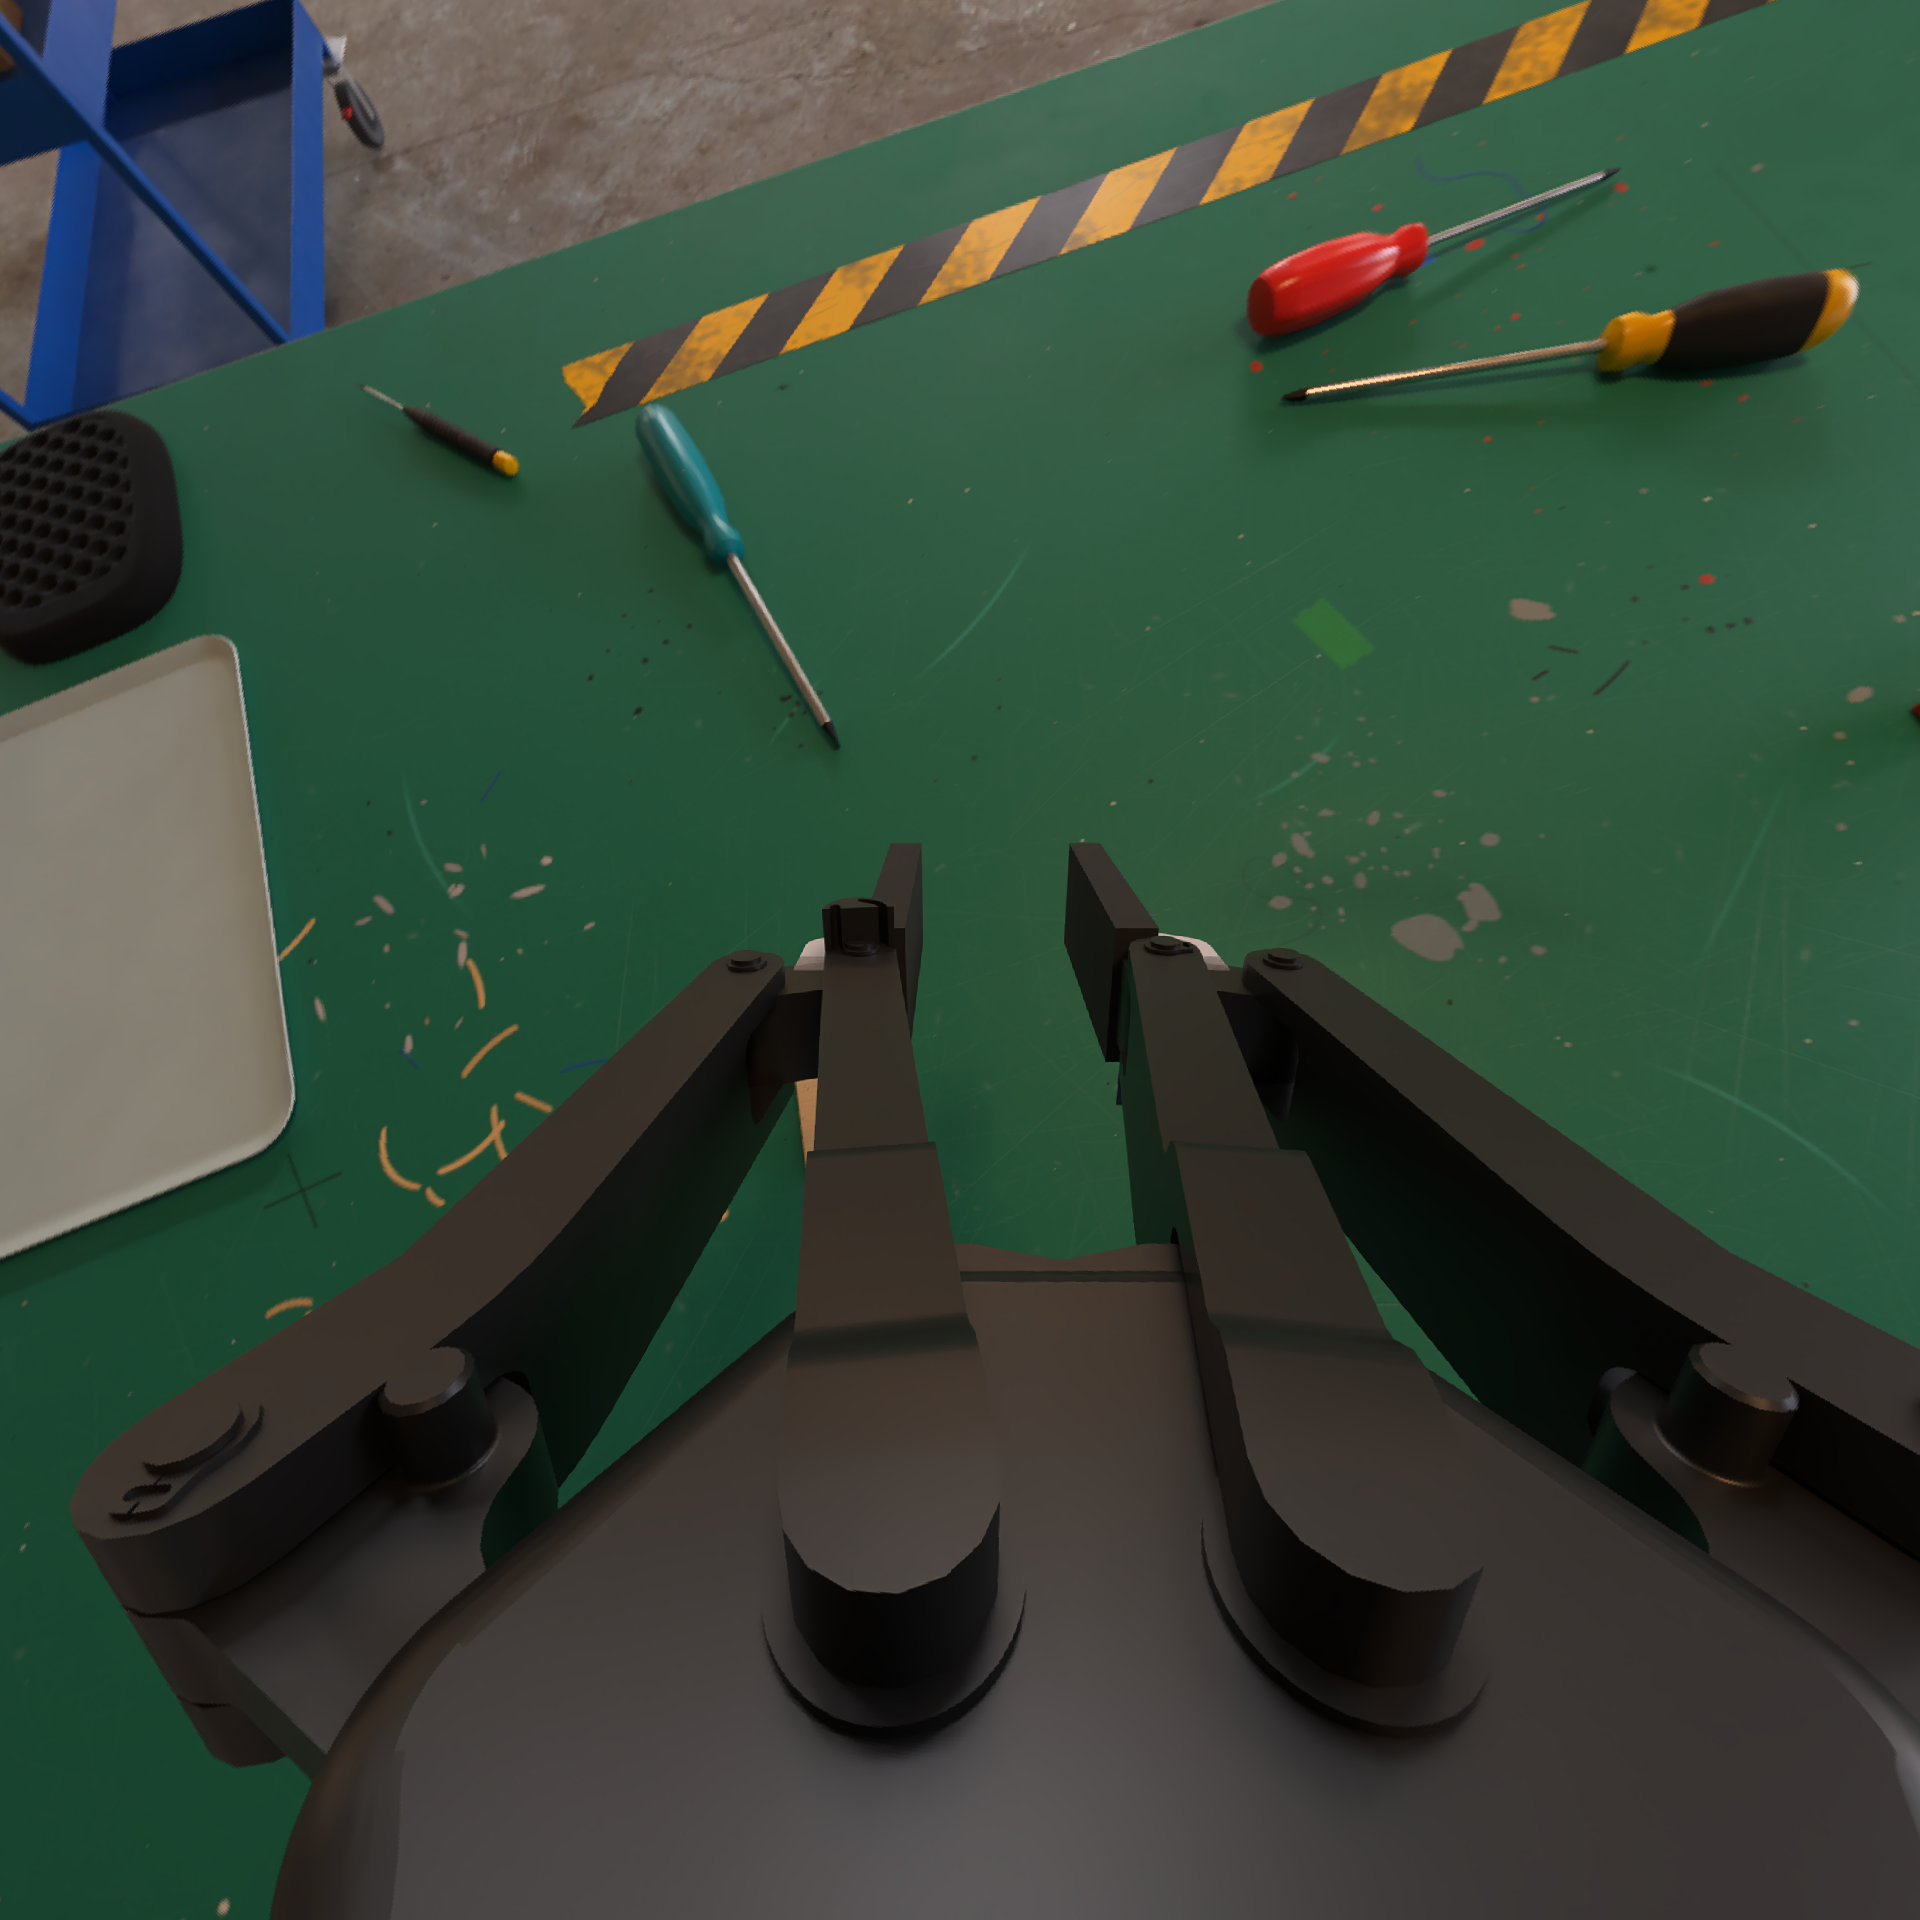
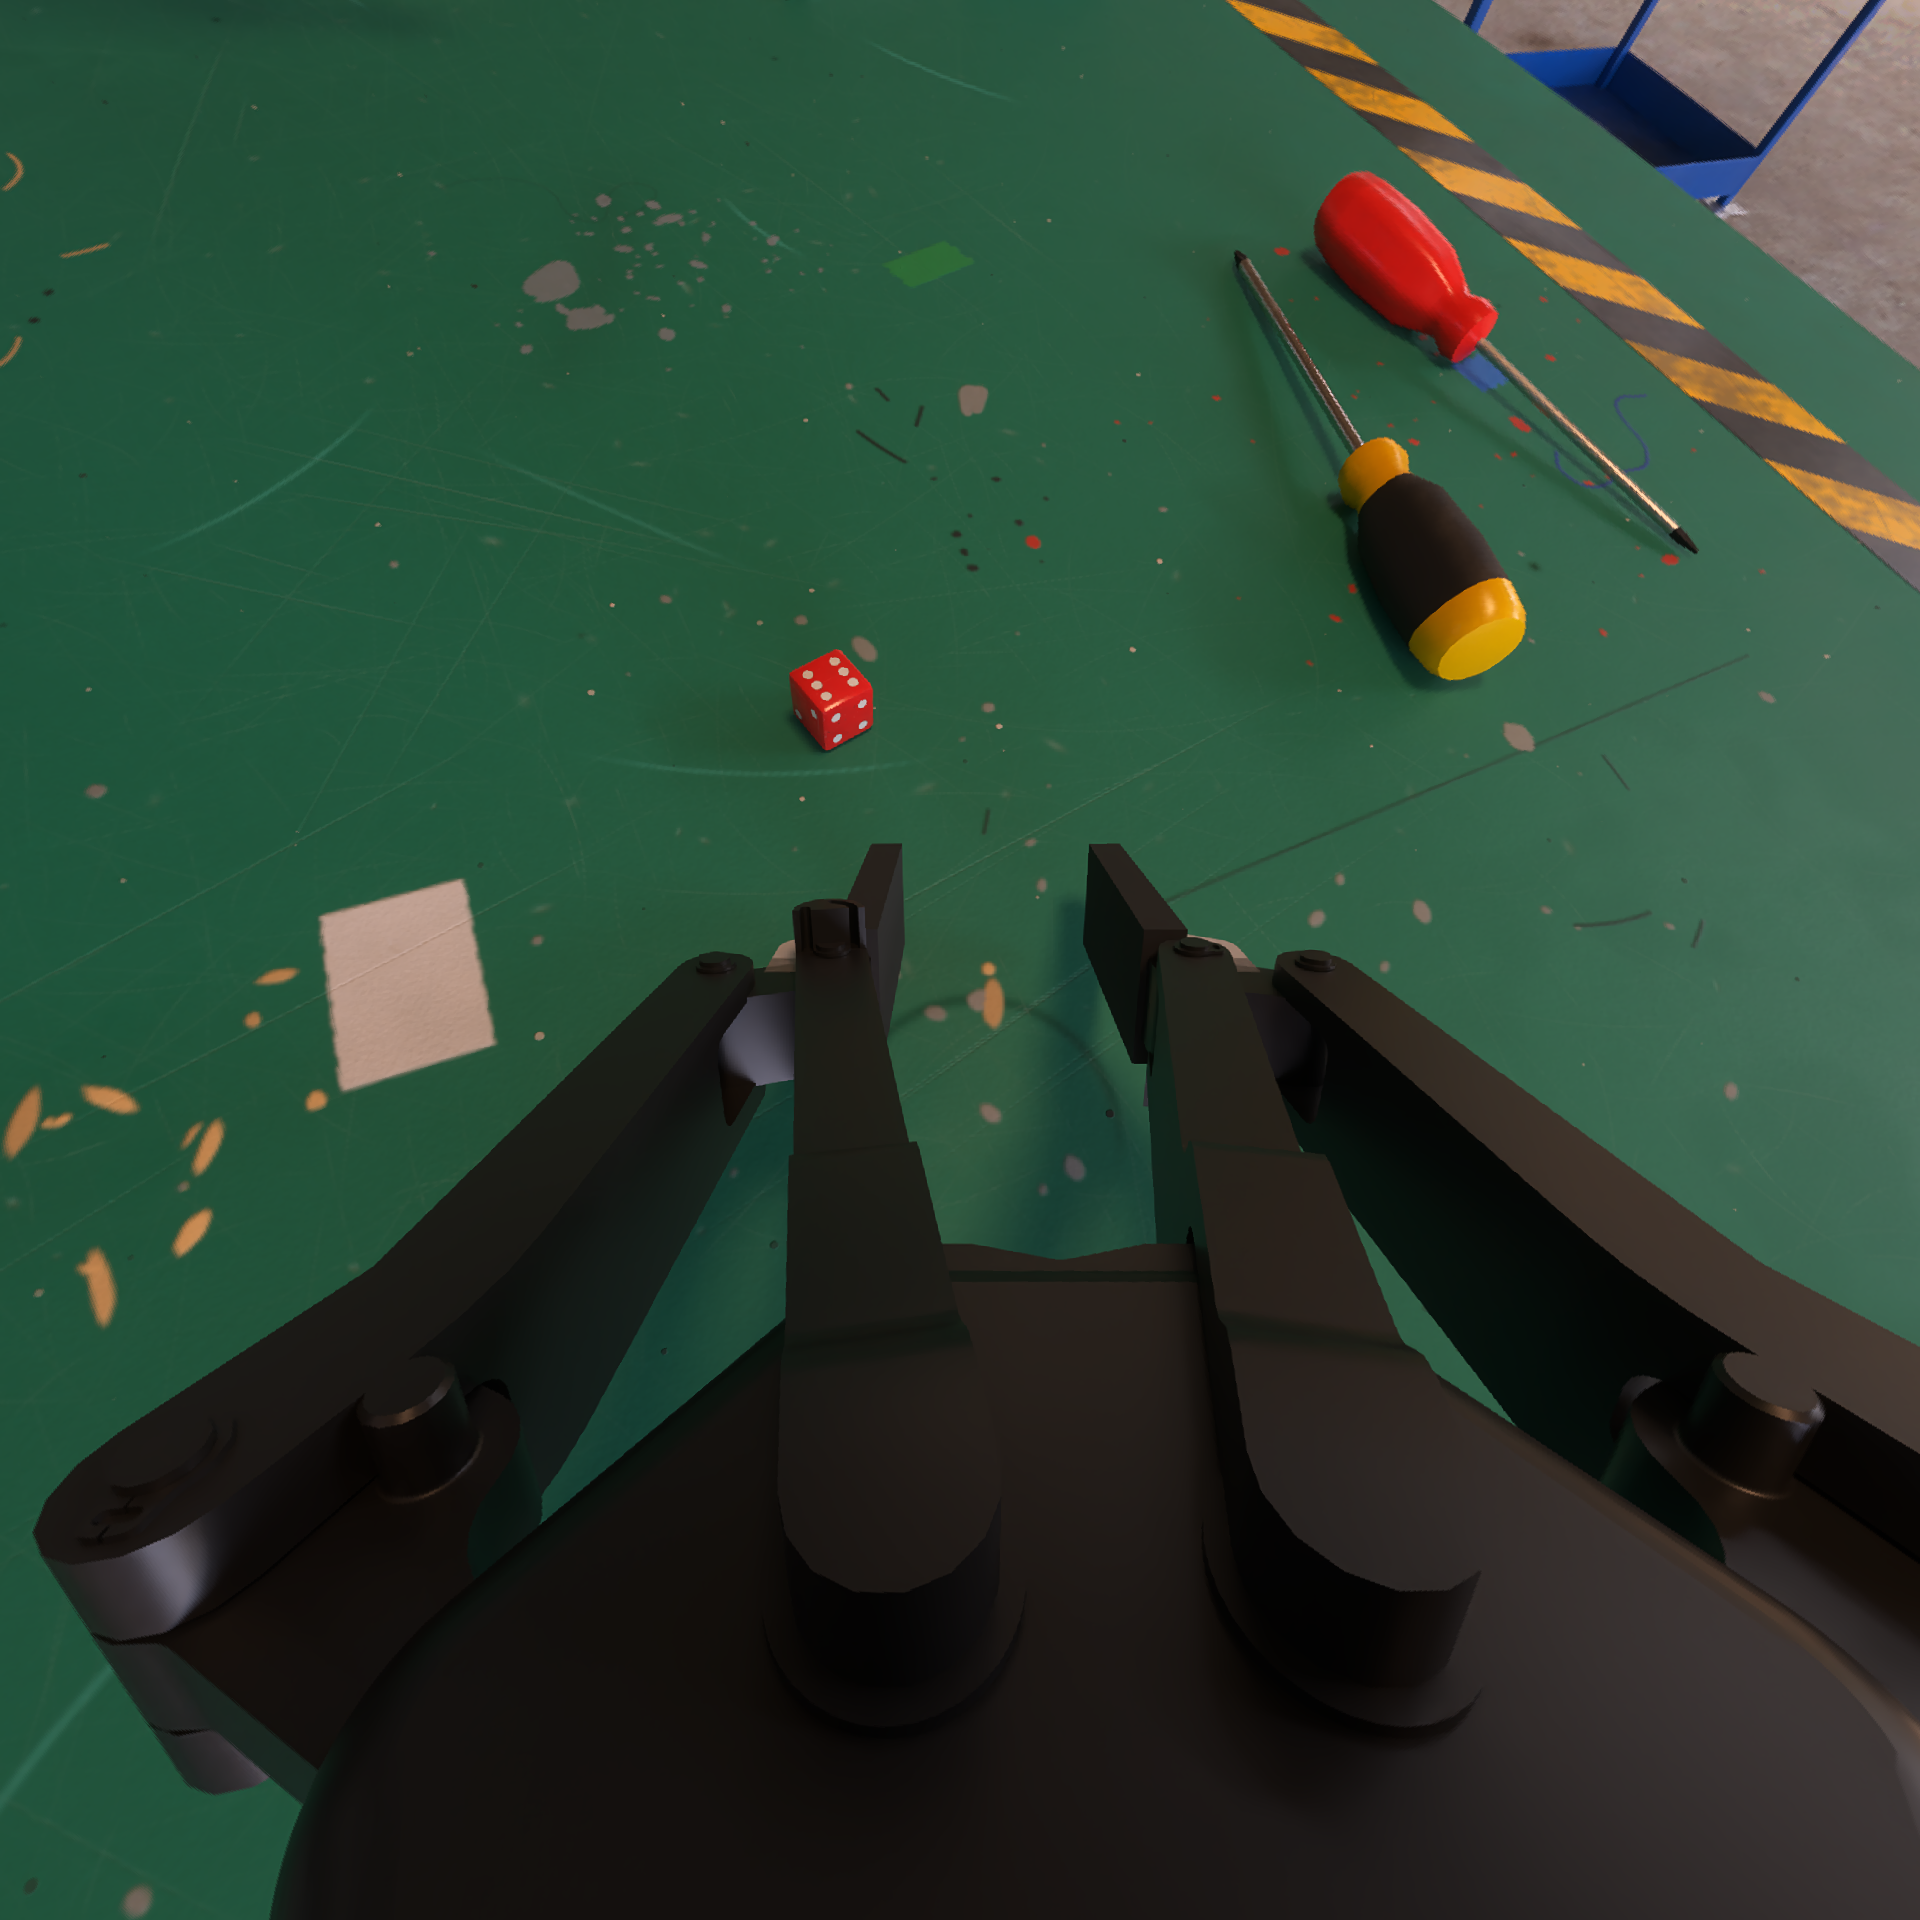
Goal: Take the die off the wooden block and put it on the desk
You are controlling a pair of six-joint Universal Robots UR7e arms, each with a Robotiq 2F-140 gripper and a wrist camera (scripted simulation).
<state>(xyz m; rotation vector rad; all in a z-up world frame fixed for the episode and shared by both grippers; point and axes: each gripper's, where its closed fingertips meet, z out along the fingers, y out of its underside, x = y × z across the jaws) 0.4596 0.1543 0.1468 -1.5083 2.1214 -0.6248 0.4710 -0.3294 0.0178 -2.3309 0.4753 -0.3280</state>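
The worn green desk top [image 2: 520, 520] is scratched all over and flecked with grey, orange and red paint spots. A small red die with white pips [image 2: 831, 699] sits directly on this surface, alone, ahead of and apart from the right gripper [image 2: 992, 904]; no wooden block shows in either view. The right gripper's two black fingers are spread with bare desk between them, gripping nothing. The left gripper [image 1: 994, 902] is likewise released and empty above the green top.

A strip of yellow-and-black striped hazard tape [image 1: 1039, 239] runs along the far edge of the desk. Near it lie a red-handled screwdriver [image 1: 1335, 278] and a black-and-yellow-handled screwdriver [image 1: 1725, 322], side by side but pointing opposite ways. A teal-handled screwdriver [image 1: 691, 488] and a thin black precision screwdriver with a yellow cap [image 1: 457, 436] lie further toward the left arm's side. At that edge rest a pale cream rounded tray [image 1: 125, 935] and a black perforated oval pad [image 1: 78, 530]. A whitish paper rectangle [image 2: 405, 982] and a small green patch [image 2: 930, 263] lie flat on the top.

Beyond the desk is a mottled grey-brown concrete floor [image 1: 727, 125], with a blue metal cart on castors [image 1: 177, 187] standing on it
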